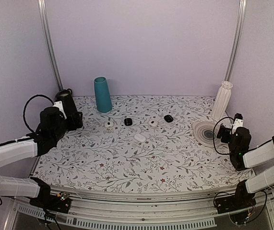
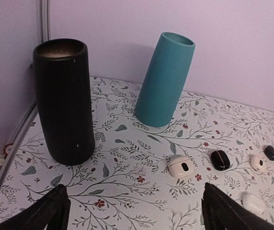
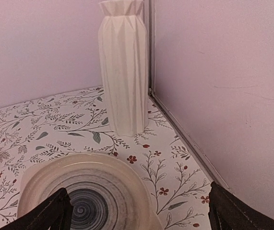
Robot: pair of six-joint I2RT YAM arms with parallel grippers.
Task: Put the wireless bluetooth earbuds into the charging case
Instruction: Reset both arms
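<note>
The charging case [image 1: 139,137] is a small glossy white pebble lying on the floral mat near the middle; its lid looks closed. It also shows at the lower right of the left wrist view [image 2: 253,202]. No tiny white earbuds show in any view. My left gripper [image 1: 76,115] is open and empty at the far left, well left of the case, its fingers [image 2: 55,211] spread wide above the mat. My right gripper [image 1: 225,132] is open and empty at the far right, over the plate's edge, far from the case.
Two white round dark-centred pieces [image 1: 109,123] [image 1: 153,122] and two small black lumps [image 1: 128,121] [image 1: 168,118] lie in a row behind the case. A black cylinder [image 2: 64,100] and teal vase [image 1: 102,95] stand back left. A swirl plate [image 1: 204,132] and white vase [image 1: 221,99] stand right.
</note>
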